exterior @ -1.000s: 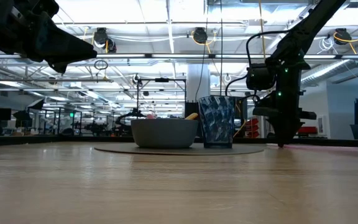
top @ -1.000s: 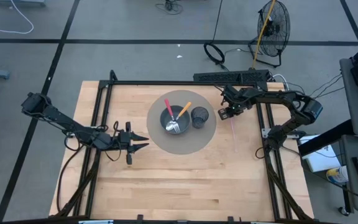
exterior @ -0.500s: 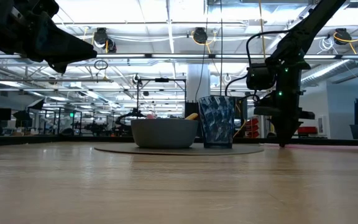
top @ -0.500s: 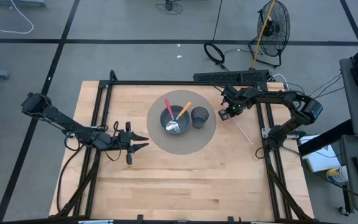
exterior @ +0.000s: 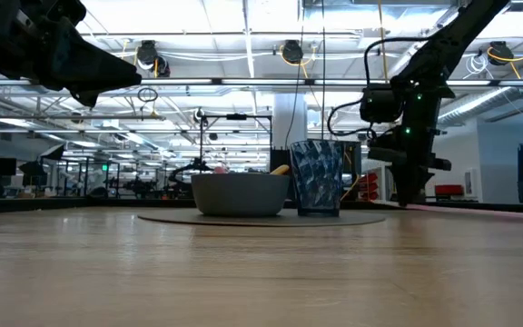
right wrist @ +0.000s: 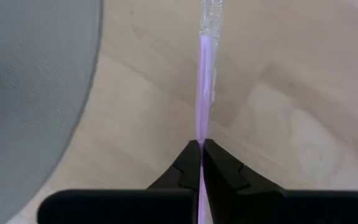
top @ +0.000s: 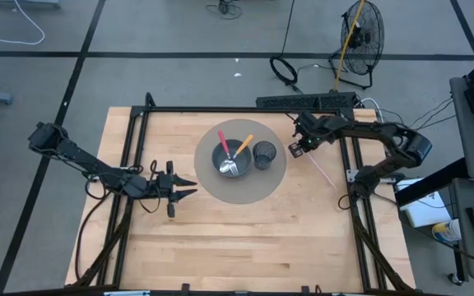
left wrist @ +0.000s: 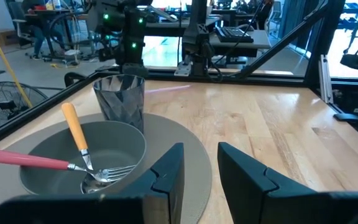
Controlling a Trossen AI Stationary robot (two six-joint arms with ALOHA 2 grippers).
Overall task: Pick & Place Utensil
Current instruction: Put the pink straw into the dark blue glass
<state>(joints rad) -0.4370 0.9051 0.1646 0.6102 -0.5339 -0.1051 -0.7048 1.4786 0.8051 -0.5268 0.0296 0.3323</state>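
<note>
A thin pink utensil lies slanted on the wood to the right of a round grey mat. My right gripper is shut on its far end, beside a dark patterned cup. On the mat, a grey bowl holds a pink-handled utensil and an orange-handled spoon. My left gripper is open and empty, left of the mat, pointing at it; it also shows in the left wrist view. My right gripper pinches the pink utensil's handle between its two fingertips, near one end. The fingers come from above, slanting down, and lie along the handle. The utensil runs out from the tips toward the table's near right, its clear end low over the wood.
A black frame rail runs along the table's far side, and rails run down both sides. Bare wood lies in front of the mat. A fan and cables are on the floor beyond the table.
My right gripper has tipped and risen slightly while holding the pink utensil. The utensil has turned about: its free end has swung toward the table's right edge, from pointing straight at the near edge to slanting near-right. The held end stayed by the cup.
</note>
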